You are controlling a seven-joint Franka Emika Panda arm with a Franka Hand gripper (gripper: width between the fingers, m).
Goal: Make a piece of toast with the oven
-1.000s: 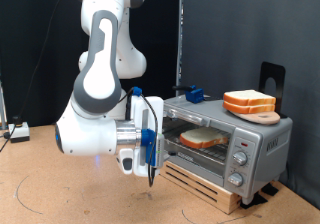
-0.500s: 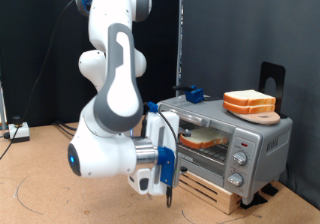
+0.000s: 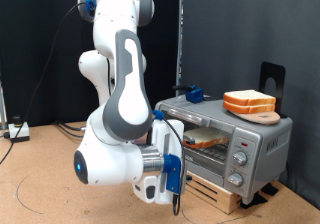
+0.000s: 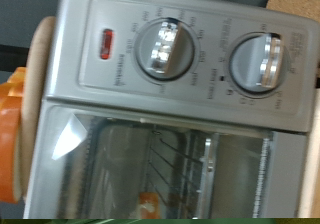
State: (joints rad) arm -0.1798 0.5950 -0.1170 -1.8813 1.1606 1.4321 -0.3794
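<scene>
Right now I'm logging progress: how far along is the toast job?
A piece of toast already lies on the rack inside the oven, behind its glass door. The claw hangs low in front of the oven, holding nothing visible. The wrist view faces the knobs; no picture shows whether they have been turned.

Matt silver metal oven [image 3: 228,139] with glossy glass door, on slatted wood pallet [image 3: 205,189]

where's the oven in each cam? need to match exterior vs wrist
Exterior view: the oven sits at the exterior view's right on a wooden crate, with the gripper low by its front.
Wrist view: the oven fills the picture, seen close up.
Shared landmark: its round knobs.
</scene>
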